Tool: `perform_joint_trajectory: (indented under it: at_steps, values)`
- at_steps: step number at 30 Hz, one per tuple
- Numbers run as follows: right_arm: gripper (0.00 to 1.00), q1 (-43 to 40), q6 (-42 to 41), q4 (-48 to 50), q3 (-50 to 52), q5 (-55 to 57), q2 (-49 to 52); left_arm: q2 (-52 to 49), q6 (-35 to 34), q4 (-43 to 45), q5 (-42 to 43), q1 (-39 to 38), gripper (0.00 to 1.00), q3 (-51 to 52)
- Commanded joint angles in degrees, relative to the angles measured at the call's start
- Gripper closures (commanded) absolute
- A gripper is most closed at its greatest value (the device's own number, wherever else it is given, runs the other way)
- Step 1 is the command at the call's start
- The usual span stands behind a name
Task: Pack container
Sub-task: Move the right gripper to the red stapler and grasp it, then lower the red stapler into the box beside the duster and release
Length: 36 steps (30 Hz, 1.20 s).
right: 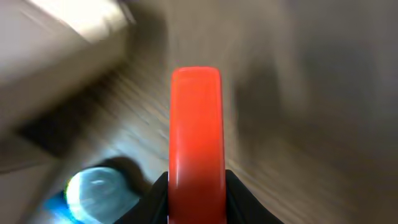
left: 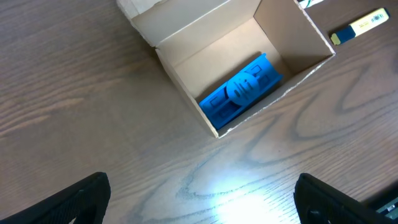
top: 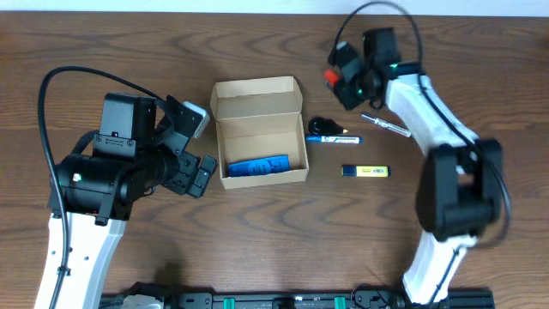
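Observation:
The container (top: 257, 99), a tan cardboard box with its lid flap open, sits mid-table and holds a blue object (top: 257, 166); both also show in the left wrist view, the box (left: 186, 50) and the blue object (left: 242, 89). My right gripper (top: 337, 79) is shut on a red marker (top: 330, 77) above the table to the right of the box; the marker (right: 195, 137) stands in the middle of the blurred right wrist view. My left gripper (top: 199, 172) is open and empty beside the box's left side, its fingers (left: 199, 205) wide apart over bare wood.
To the right of the box lie a black round object (top: 322, 125), a blue pen (top: 333, 138), a yellow highlighter (top: 365, 172) and a silver pen (top: 384, 125). The highlighter also shows in the left wrist view (left: 360, 26).

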<state>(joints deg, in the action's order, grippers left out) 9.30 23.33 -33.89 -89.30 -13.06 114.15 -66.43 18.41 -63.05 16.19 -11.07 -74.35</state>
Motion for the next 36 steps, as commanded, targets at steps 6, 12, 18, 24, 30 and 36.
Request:
perform_joint_trajectory:
  at_steps: [6,12,18,24,30,36]
  values:
    - [0.80,7.87,1.01,-4.02,-2.62,-0.92,-15.21,-0.20,0.70,-0.20,0.35,0.20,0.05,-0.76]
    - [0.81,15.65,6.14,-9.92,-2.45,-0.94,-15.96,-0.20,0.70,-0.22,0.35,0.20,0.05,-0.76]
    - [0.83,19.69,13.22,-14.84,-2.40,-7.17,-13.38,-0.20,0.70,-0.22,0.35,0.20,0.05,-0.76]
    - [0.82,20.87,17.16,-15.21,-2.40,-14.29,-8.26,-0.20,0.70,-0.22,0.35,0.20,0.05,-0.76]
    - [0.80,22.62,21.09,-14.12,-2.40,-15.93,-3.04,-0.20,0.70,-0.20,0.35,0.20,0.05,-0.76]
    - [0.79,25.00,24.26,-10.45,-2.40,-15.15,2.40,-0.20,0.70,-0.22,0.35,0.20,0.05,-0.76]
